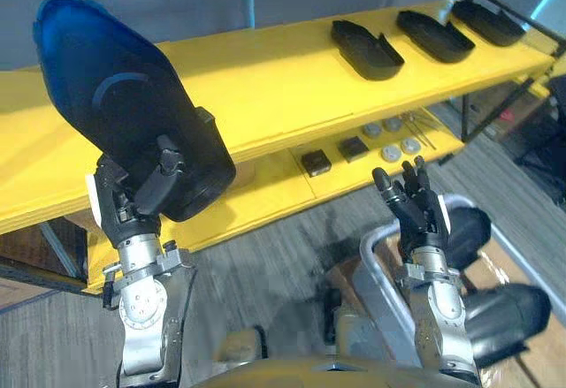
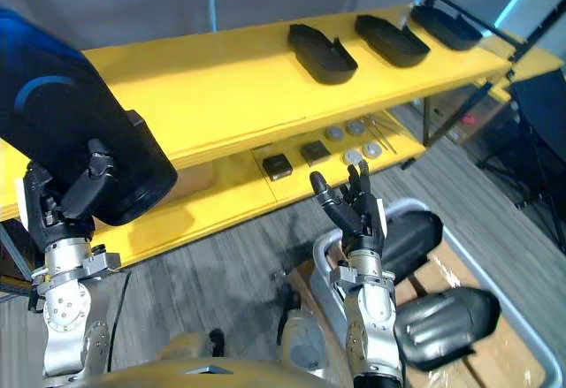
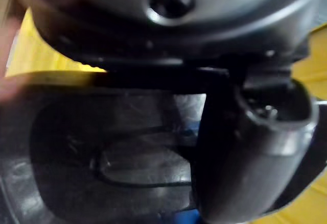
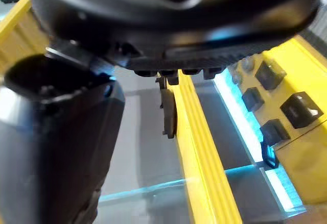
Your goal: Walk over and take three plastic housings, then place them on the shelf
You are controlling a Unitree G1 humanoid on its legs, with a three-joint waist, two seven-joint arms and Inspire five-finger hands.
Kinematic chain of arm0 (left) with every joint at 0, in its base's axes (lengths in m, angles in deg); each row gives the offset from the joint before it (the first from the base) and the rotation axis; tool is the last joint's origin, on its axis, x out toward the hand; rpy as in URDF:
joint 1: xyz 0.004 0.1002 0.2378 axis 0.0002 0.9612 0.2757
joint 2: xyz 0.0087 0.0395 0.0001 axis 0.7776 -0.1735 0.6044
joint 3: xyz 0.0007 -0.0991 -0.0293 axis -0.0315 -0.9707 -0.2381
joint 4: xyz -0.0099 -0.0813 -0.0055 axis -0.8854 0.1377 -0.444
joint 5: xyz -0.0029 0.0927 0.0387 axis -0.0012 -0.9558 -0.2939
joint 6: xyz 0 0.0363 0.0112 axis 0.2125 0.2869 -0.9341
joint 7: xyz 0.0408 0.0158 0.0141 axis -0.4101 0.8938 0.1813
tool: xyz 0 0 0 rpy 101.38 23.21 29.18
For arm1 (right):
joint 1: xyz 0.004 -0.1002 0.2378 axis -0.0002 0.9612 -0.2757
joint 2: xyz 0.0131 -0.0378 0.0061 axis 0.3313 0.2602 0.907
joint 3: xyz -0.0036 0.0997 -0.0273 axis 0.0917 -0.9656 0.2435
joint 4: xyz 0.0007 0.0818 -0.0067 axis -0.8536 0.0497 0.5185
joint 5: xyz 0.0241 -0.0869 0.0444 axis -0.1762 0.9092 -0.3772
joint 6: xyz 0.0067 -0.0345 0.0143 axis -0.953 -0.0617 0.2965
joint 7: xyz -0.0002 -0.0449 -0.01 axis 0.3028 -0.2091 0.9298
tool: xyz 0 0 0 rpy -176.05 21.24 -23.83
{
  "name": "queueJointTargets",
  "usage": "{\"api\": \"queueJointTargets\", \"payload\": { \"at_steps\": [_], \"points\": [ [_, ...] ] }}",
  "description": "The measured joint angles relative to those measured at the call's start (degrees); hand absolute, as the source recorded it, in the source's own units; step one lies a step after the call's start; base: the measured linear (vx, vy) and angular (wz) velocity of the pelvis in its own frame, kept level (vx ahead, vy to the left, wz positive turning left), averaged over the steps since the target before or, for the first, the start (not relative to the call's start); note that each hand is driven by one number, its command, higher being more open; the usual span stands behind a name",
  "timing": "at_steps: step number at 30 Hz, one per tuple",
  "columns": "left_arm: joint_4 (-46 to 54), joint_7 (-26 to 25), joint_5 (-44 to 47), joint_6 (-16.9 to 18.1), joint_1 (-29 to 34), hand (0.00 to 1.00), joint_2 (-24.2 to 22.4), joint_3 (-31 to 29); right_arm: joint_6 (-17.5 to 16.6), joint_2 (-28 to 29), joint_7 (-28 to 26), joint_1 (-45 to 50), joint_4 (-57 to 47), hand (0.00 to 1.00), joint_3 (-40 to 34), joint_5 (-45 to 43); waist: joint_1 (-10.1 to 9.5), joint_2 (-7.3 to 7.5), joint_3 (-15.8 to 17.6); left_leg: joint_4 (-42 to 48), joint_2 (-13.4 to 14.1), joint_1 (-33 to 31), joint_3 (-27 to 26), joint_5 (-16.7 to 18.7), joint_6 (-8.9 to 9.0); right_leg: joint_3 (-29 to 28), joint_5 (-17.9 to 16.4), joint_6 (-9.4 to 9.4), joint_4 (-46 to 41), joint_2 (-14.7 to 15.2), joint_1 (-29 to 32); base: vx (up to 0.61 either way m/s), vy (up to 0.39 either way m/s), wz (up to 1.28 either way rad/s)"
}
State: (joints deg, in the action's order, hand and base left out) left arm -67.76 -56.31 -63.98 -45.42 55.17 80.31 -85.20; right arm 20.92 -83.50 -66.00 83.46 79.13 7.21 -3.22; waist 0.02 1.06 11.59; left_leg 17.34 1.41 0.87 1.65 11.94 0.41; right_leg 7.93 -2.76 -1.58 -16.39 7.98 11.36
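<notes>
Holding a black plastic housing (image 1: 124,96) in the left hand (image 1: 133,198), thumb and fingers curled round its lower end. It stands tilted, raised over the near edge of the yellow shelf (image 1: 265,87), not resting on it. That's my log entry.

Spotter: And the right side?

Me: Right hand (image 1: 416,207) sits low by the cart (image 1: 376,247), fingers straight and spread, nothing in it. Two dark shells (image 1: 508,313) in the cart look like more housings. Three placed housings (image 1: 365,49) lie in a row toward the right end of the shelf's top board.

Spotter: What worries you?

Me: The grip. I have a big part by one end, with most of its bulk above the hand. I judge it could pivot or slide in the fingers as I lower it; the shell looks glossy. If I let go with it overhanging the front edge, it would likely tip onto the lower shelf (image 1: 265,189), among the small black boxes (image 1: 316,163) and silver discs (image 1: 389,152). Setting it too far right risks nudging the row.
</notes>
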Motion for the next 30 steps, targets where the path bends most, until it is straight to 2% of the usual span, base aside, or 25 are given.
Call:
{"api": "queueJointTargets", "payload": {
  "at_steps": [1,2,3,5,6,9,10,12,13,15,16,18,19,20,21,24,26,28,30],
  "points": [
    [0.1,0.0,0.0,0.0,0.3,0.00,0.0,0.0,0.0,0.0,0.0,0.3,-1.1,1.00,0.5,0.0,0.00,0.71,-0.4,0.5,-0.1,0.3,0.1,1.1,0.62,0.0,2.4,-0.05,0.5,0.0,-1.0,0.31,-0.302,0.57],
    [0.1,-0.2,0.0,0.0,0.5,0.00,0.3,-0.1,0.0,0.0,-0.2,0.7,-2.9,1.00,1.7,0.0,-0.29,2.29,-1.4,1.9,-1.0,0.3,0.1,3.8,1.52,-0.5,5.2,-0.16,1.7,0.2,-3.2,0.28,-0.333,0.17],
    [-0.1,-0.4,0.1,-0.1,0.8,0.00,-1.5,0.1,0.0,-1.4,-0.5,-0.7,-3.5,1.00,2.2,0.0,-1.74,1.13,-2.1,5.1,1.4,-0.2,0.2,6.6,2.77,0.3,3.4,-2.10,3.5,-1.5,-5.0,0.24,-0.316,0.11],
    [0.1,-0.3,0.1,-0.1,1.6,0.00,-2.2,1.5,-0.1,-2.6,-0.9,-1.2,-4.5,1.00,2.3,-0.1,-1.65,-1.10,-3.0,6.2,4.1,-0.9,1.0,7.9,3.77,2.5,2.7,-1.00,4.5,-3.9,-5.9,0.18,-0.215,0.16],
    [0.2,-0.1,0.1,-0.1,2.1,0.00,-2.3,2.2,-0.1,-3.1,-0.9,-1.5,-4.5,1.00,2.2,-0.3,-1.67,-1.67,-3.3,4.6,5.1,-0.1,0.9,7.6,4.53,3.0,2.1,-0.15,4.3,-4.6,-6.0,0.20,-0.197,0.20],
    [0.2,-0.4,0.1,-0.1,2.8,0.00,-2.8,2.2,-0.1,-3.0,-1.5,-1.1,-4.5,1.00,2.1,-1.4,-1.33,-2.15,-3.5,1.8,7.0,3.3,0.1,6.9,5.50,3.3,-0.6,0.84,3.5,-6.3,-7.8,0.13,-0.133,0.00],
    [0.1,-0.7,0.1,-0.1,2.9,0.00,-2.7,2.1,-0.1,-3.0,-1.8,-0.9,-4.5,1.00,2.0,-2.3,-1.16,-2.08,-3.5,3.5,7.3,3.2,-0.3,6.8,5.53,3.7,-1.2,1.00,3.6,-6.4,-8.5,0.13,-0.127,0.23],
    [0.0,-1.6,-0.1,-0.1,2.8,0.00,-2.8,2.6,-0.1,-3.0,-2.7,-0.3,-4.5,1.00,0.6,-3.8,-0.60,-2.16,-3.5,15.1,8.2,-1.6,-2.2,5.9,4.15,4.9,-2.4,1.29,3.9,-6.4,-10.7,0.10,-0.087,0.36],
    [-0.1,-2.5,-0.1,-0.1,2.6,0.00,-2.8,2.2,-0.1,-3.0,-3.6,-0.1,-4.5,1.00,-0.4,-4.8,-0.29,-2.46,-3.4,24.1,9.8,-5.6,-5.3,2.5,3.72,5.9,-2.6,1.83,6.3,-6.4,-13.5,0.13,-0.050,0.33],
    [-0.4,-2.7,-0.1,-0.1,2.2,0.00,-2.7,1.5,-0.2,-3.0,-4.1,-0.1,-4.5,1.00,-1.8,-4.7,-0.08,-2.48,-3.4,25.9,11.4,-7.0,-9.1,2.8,2.72,7.2,-2.3,1.93,8.4,-5.6,-15.8,0.13,-0.028,0.37],
    [-0.7,-2.5,-0.1,-0.1,1.7,0.00,-2.7,1.3,-0.7,-2.9,-4.2,-0.1,-4.5,1.00,-2.8,-4.7,0.29,-2.52,-3.5,21.5,12.4,-7.5,-12.3,3.7,2.07,8.4,-2.4,1.93,9.5,-4.8,-16.9,0.13,0.027,0.49],
    [-1.1,-1.7,-0.2,-0.1,0.6,0.00,-2.7,1.3,-1.4,-3.0,-3.9,-0.1,-4.5,1.00,-5.1,-4.7,0.57,-3.17,-4.0,10.1,11.2,-7.3,-15.2,2.9,2.40,10.1,-2.2,1.07,10.3,-2.7,-17.6,0.12,0.085,0.51],
    [-1.1,-1.5,-0.5,0.0,0.2,0.00,-2.9,1.4,-1.7,-3.2,-3.5,-0.1,-4.5,1.00,-5.7,-4.6,0.64,-3.76,-4.3,3.5,10.0,-6.8,-15.5,0.1,2.83,10.6,-2.0,-0.06,10.3,-1.9,-17.5,0.14,0.163,0.26],
    [-1.1,-1.5,-1.8,0.2,-0.3,0.00,-2.8,1.3,-1.7,-3.3,-3.2,0.0,-4.5,1.00,-6.1,-4.2,0.26,-4.69,-4.6,-1.7,8.8,-5.2,-15.6,-7.5,4.31,10.2,-2.1,-1.48,9.9,-1.1,-17.5,0.19,0.199,0.13],
    [-1.0,-1.6,-2.4,0.2,-0.6,0.00,-2.0,1.1,-1.7,-2.9,-2.3,-0.1,-4.4,1.00,-5.4,-4.2,0.40,-4.40,-5.0,-5.2,6.6,-3.3,-16.2,-9.0,3.88,9.4,-1.9,-2.26,9.6,0.2,-17.5,0.17,0.168,0.05],
    [-1.0,-1.5,-4.8,0.2,-2.4,0.00,0.6,0.7,-1.7,-2.5,-1.2,-0.7,-4.4,1.00,-2.8,-4.3,0.40,-2.14,-4.8,-11.0,3.3,-1.3,-17.4,-11.1,2.45,8.1,-1.3,-3.25,9.6,2.7,-16.3,0.11,0.145,0.02],
    [-1.0,-1.2,-4.9,-0.2,-3.0,0.00,2.1,-0.3,-1.7,-1.5,-1.3,-1.2,-4.6,1.00,-1.8,-4.3,0.62,-1.39,-4.8,-12.0,2.6,-0.2,-18.2,-11.1,2.32,7.0,-0.5,-4.15,10.2,3.2,-16.5,0.07,0.119,-0.19],
    [-0.6,-0.3,-4.4,-1.6,-3.5,0.00,3.2,-1.8,-1.7,-0.5,-1.4,-1.2,-6.0,1.00,-0.8,-4.3,1.12,-0.86,-4.8,-12.7,2.1,0.7,-19.1,-10.9,2.00,5.9,-0.3,-4.31,10.7,3.6,-16.5,0.04,0.102,-0.22],
    [-0.4,0.4,-4.1,-4.9,-5.7,0.00,3.8,-2.9,-1.7,-0.2,-2.2,-0.9,-8.5,1.00,0.4,-4.2,2.04,-0.66,-4.6,-12.7,1.6,0.6,-19.7,-10.6,1.68,5.4,0.1,-4.67,11.4,3.9,-16.5,0.01,0.079,-0.14]
  ]
}}
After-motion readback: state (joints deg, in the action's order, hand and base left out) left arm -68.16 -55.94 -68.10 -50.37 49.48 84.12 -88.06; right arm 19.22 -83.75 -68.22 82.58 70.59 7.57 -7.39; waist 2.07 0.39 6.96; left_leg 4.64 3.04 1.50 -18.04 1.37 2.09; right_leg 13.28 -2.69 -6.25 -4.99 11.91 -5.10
